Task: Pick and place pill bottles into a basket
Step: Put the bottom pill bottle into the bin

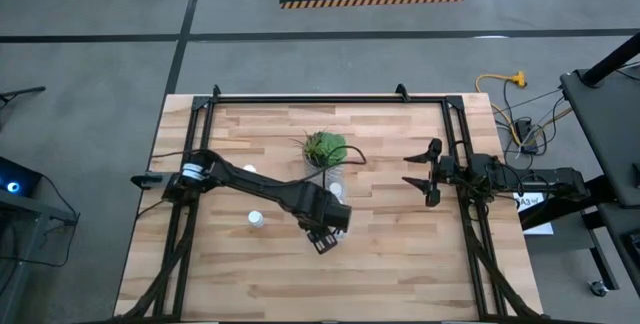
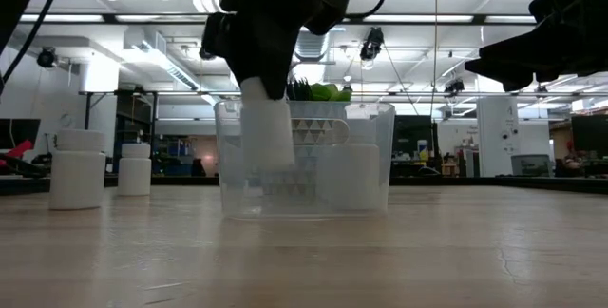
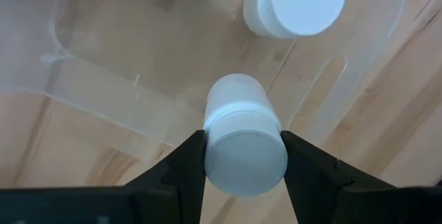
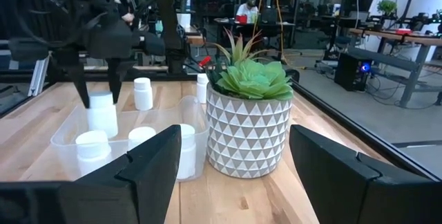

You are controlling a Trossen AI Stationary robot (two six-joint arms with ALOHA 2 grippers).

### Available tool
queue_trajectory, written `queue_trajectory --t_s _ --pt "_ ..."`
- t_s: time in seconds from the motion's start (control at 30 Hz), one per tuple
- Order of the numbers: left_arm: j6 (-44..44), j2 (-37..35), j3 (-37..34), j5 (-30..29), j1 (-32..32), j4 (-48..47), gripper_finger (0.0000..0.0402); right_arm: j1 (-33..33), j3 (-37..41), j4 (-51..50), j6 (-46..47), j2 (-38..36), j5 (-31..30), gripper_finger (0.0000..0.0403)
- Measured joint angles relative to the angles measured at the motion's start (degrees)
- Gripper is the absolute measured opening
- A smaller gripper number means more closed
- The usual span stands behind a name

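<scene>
The left gripper (image 3: 243, 156) is closed on a small white cylindrical plastic pill bottle (image 3: 243, 144), one finger on each side of the cap. In the low view this held bottle (image 2: 267, 123) hangs upright at centre frame, its lower part already inside the clear rectangular plastic basket (image 2: 375, 170) but apparently not yet on the floor.

The bottle looks light and rigid, with a smooth, probably slippery wall. A grip across the straight sides of the cap, as shown, suits it best; the rounded cap edge would likely slip. The basket looks light enough to shift if bumped.

At least three bottles already stand in the basket in the right wrist view, one at (image 4: 92, 148). Two remain on the wooden table (image 2: 456, 251) at the left of the low view, the nearer at (image 2: 78, 167).

The right gripper (image 1: 425, 176) waits at the right of the high view, fingers spread wide and empty, facing the green potted plant (image 4: 251, 117).
</scene>
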State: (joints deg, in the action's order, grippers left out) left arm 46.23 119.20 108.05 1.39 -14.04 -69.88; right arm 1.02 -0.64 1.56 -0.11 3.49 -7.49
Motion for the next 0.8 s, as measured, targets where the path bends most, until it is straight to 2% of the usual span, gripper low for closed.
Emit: queue_trajectory --t_s 0.27,0.47,0.8 --pt "2.7 0.0 -3.4 -0.1 -0.4 1.4 0.0144 0.0 0.0 0.0 0.0 0.0 0.0 0.0260" --pt "3.2 0.0 -3.5 -1.9 -0.3 2.3 0.0144 0.0 0.0 0.0 0.0 0.0 0.0 0.0260" --pt "4.4 0.0 -3.5 -1.7 -0.4 2.2 0.0144 0.0 0.0 0.0 0.0 0.0 0.0 0.0260"
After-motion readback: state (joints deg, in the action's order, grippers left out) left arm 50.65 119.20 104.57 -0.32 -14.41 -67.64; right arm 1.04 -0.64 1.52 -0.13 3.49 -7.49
